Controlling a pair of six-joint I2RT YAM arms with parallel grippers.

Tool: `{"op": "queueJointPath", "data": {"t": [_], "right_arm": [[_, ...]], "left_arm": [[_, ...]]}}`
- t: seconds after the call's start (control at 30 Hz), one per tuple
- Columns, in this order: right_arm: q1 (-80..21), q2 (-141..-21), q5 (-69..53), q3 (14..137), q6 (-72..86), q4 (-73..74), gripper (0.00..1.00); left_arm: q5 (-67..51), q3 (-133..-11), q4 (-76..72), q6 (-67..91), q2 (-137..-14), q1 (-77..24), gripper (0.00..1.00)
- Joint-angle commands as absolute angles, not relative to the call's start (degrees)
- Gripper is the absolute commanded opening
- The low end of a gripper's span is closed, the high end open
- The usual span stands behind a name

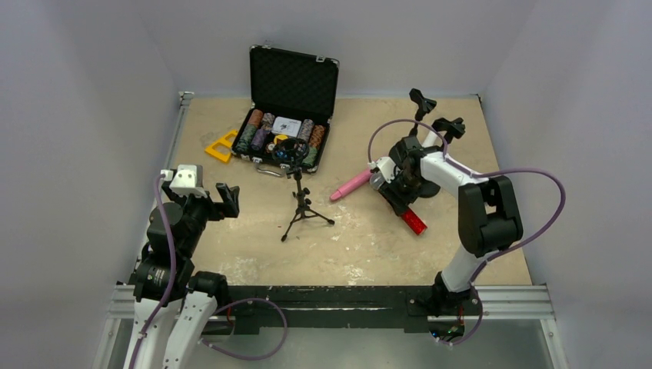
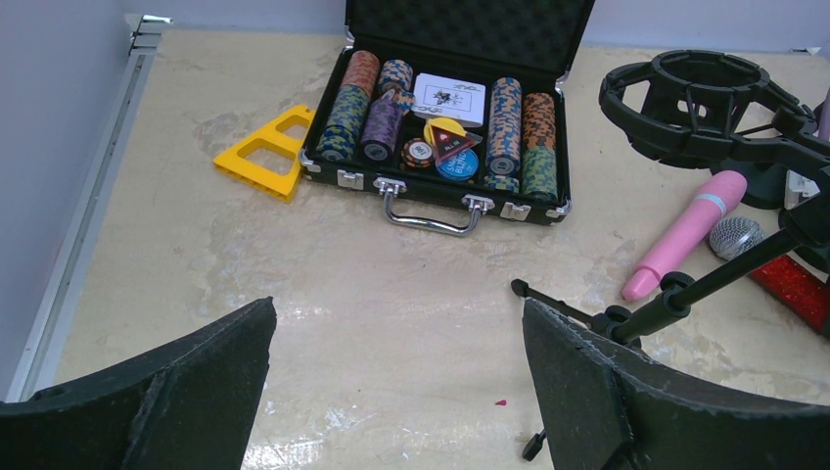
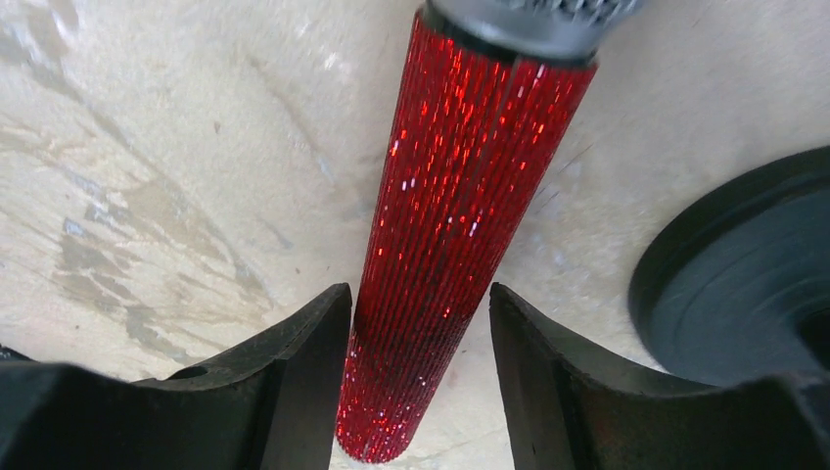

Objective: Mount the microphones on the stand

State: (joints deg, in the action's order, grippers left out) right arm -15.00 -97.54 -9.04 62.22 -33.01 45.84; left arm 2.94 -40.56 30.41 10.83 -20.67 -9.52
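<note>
The scuffed beige table (image 1: pixel 231 254) carries an open black case (image 1: pixel 286 134) near the far edge, with a yellow triangle (image 1: pixel 221 145) just beside its left end. A stand (image 1: pixel 301 206) is mid-table. Toward the right edge lie a pink mic (image 1: pixel 351 184) and a red mic (image 1: pixel 414 221) — near each other.

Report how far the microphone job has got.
Done: nothing; the black tripod stand holds no microphone. In hand: the right gripper, open, straddles the glittery red microphone lying on the table. Left: closing, lifting, mounting it, then the pink microphone lying beside the stand.
</note>
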Motion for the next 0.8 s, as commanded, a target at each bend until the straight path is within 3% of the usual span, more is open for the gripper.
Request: {"op": "queueJointPath", "data": {"t": [0.0, 0.77], "right_arm": [[-15.2, -99.3, -11.2, 67.3, -32.4, 47.6, 0.58], [-15.4, -105.4, -10.5, 73.5, -30.9, 47.8, 0.59]], "left_arm": [[2.1, -40.5, 27.7, 9.8, -20.3, -9.6, 1.00], [2.0, -40.5, 27.7, 9.7, -20.1, -9.6, 1.00]]}}
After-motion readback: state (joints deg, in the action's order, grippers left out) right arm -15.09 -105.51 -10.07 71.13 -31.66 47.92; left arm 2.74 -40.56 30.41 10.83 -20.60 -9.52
